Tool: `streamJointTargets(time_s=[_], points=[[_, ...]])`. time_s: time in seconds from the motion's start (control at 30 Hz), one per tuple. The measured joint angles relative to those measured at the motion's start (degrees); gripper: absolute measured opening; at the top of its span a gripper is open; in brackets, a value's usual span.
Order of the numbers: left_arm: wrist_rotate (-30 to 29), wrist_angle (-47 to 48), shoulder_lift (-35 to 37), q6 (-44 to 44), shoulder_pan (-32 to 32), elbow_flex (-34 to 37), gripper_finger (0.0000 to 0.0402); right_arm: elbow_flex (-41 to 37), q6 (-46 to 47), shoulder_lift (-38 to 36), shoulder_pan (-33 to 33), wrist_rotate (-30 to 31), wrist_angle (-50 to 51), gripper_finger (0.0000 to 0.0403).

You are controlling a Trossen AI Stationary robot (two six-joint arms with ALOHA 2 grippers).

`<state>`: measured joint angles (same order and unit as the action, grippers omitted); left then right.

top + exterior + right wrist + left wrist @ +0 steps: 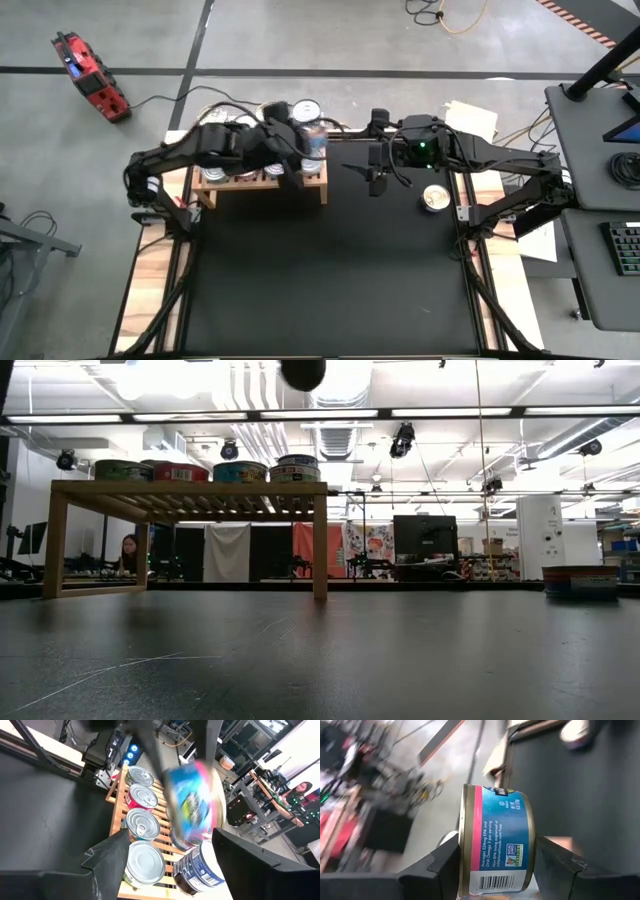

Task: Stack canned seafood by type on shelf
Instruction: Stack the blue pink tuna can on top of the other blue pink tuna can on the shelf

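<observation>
My left gripper [312,142] reaches over the right end of the light-wood shelf [212,180] and is shut on a can with a blue and pink label [495,840], which also shows blurred in the right wrist view [192,807]. Several silver-lidded cans [142,825] stand in a row on the shelf's slats [116,795], with a dark-blue labelled can [200,867] beside them. In the low view the shelf [190,488] carries cans along its top. My right gripper [375,178] hovers open just right of the shelf, nothing between its fingers [110,860]. My left gripper pinches the can between its two fingers, one on each flat end: the gold-rimmed end [462,845] and the opposite end [532,845]. The fingers come from the table's left, slanting down. The can is turned on its side and held clear above the shelf.
One more can [435,197] stands on the black mat to the right, also seen in the low view [580,580]. The mat's near half is open. Wooden table edges and arm bases flank the mat; cables and a red tool lie on the floor beyond.
</observation>
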<state>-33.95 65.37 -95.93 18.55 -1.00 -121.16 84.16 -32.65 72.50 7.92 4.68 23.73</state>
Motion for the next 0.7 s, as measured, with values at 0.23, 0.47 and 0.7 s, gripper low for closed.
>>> streamJointTargets(time_s=[0.23,0.47,0.7], points=[[-15.2,18.8,5.8,-12.4,-0.8,0.0,0.0181,0.0,0.0,0.0,0.6,-0.1,0.0,0.0264],[-20.8,23.2,10.7,-20.8,-4.6,3.3,0.0181,0.1,-0.2,0.0,1.0,-0.1,-0.5,0.0250],[-17.6,24.7,14.6,-26.6,-11.9,12.9,0.0181,0.1,1.2,0.0,1.1,-0.1,-0.4,0.0255]])
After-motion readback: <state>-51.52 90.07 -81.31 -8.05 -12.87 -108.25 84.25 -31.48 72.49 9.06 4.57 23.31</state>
